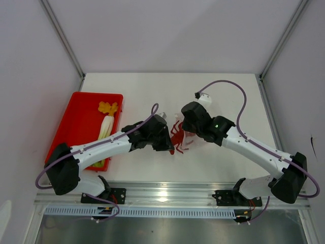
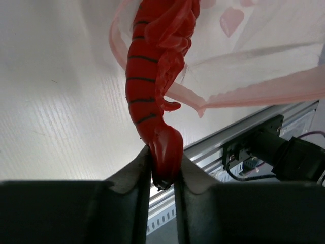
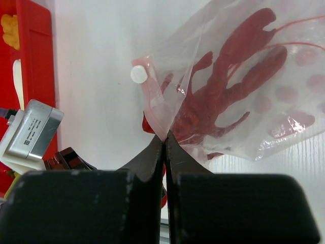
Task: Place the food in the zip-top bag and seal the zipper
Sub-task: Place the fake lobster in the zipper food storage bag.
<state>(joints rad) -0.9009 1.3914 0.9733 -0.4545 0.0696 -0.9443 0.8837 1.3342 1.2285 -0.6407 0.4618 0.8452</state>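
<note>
Left end effector (image 2: 163, 168): clamped on tail tip of red crab (image 2: 152, 76). Crab long axis runs up-frame, front half inside zip-top bag (image 2: 264, 30), mid-bench (image 1: 142, 96). Right end effector (image 3: 164, 145): pinching bag mouth edge beside zipper (image 3: 150, 96).

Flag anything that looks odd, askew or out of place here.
Nothing looks spilled or damaged. One oddity: the red crab is only partway into the zip-top bag, with its tail outside the mouth and clamped by the left gripper. The right gripper pinches the bag's edge near the white slider. The bag looks crumpled.
</note>
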